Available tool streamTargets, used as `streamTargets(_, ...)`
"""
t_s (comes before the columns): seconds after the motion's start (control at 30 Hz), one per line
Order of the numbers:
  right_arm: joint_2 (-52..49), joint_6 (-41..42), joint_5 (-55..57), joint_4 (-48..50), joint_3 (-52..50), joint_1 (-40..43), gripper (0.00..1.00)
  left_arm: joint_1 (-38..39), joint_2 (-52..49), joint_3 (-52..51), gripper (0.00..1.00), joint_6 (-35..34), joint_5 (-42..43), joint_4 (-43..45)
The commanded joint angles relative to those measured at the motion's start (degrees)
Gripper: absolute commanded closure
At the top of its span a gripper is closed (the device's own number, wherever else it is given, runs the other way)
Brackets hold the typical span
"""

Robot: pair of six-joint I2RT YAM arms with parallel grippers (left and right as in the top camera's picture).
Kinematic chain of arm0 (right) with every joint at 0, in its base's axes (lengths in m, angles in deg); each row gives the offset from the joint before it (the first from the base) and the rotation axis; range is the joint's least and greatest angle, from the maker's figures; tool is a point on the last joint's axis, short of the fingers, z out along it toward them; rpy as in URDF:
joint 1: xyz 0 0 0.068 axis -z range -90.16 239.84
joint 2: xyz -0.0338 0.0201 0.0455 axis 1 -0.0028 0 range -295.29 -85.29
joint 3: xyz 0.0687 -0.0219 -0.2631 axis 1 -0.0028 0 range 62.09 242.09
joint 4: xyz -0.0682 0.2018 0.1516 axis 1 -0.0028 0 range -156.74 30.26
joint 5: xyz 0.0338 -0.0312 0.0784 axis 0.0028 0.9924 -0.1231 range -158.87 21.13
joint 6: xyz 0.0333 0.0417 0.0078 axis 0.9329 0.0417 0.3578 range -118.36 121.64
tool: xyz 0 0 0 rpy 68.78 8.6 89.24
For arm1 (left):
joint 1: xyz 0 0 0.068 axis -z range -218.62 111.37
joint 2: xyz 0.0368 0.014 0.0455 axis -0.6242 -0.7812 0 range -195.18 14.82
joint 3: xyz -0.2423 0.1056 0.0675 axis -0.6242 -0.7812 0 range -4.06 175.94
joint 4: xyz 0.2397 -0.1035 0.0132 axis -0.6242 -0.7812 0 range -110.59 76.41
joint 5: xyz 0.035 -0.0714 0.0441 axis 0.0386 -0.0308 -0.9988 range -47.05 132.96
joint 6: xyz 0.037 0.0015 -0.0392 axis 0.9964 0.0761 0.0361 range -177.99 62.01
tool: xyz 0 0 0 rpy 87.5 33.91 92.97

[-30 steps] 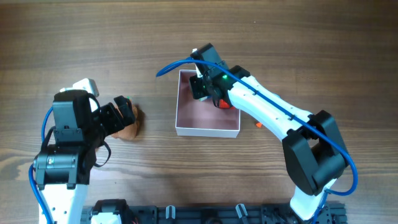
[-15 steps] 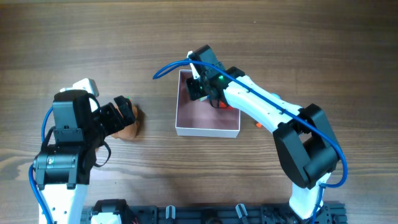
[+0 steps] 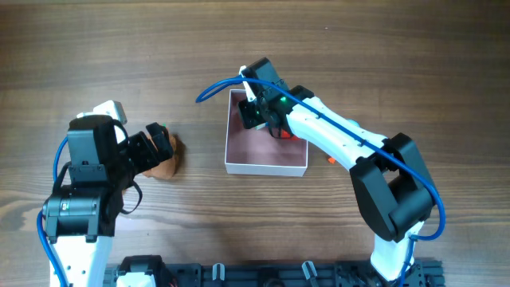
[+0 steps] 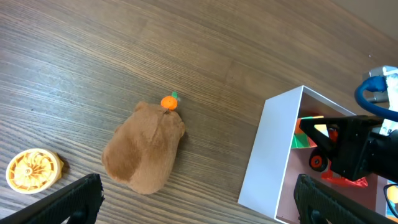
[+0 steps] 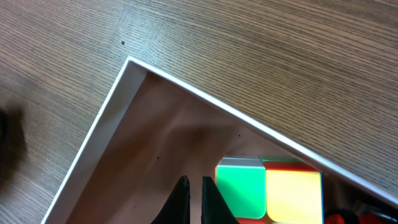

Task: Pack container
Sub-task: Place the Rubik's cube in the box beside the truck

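Two tools: one left of the container [image 3: 267,168], one inside it.
Container: mid-bench [image 3: 239,48], white walls, mauve floor.
Left tool [image 4: 198,190]: fingers spread wide, gripping nothing, above a brown plush toy [image 4: 144,152] lying left of the container.
Right tool [image 5: 195,198]: fingers nearly together with a thin slit between, nothing gripped, low in the container's far left corner.
Container contents: colour cube [image 5: 268,186] and red toy car [image 4: 323,163].
Farther left of the container: yellow disc [image 4: 28,171].

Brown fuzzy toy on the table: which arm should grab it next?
Left. The left claw is open right beside the brown fuzzy toy; the right claw is over the container.
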Motion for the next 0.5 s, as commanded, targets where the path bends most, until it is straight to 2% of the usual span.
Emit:
streamTargets(0.0, -1.8, 0.2, 1.8, -0.7, 0.2, -0.2, 0.95, -0.4, 0.1, 1.2, 0.0, 0.5, -0.3, 0.0)
streamTargets(0.27, -4.1, 5.2, 6.5, -0.9, 0.2, -0.2, 0.94, -0.4, 0.1, 1.2, 0.0, 0.5, -0.3, 0.0)
streamTargets(0.47, -4.1, 6.1, 7.9, 3.0, 0.2, -0.2, 0.83, -0.4, 0.1, 1.2, 0.0, 0.5, -0.3, 0.0)
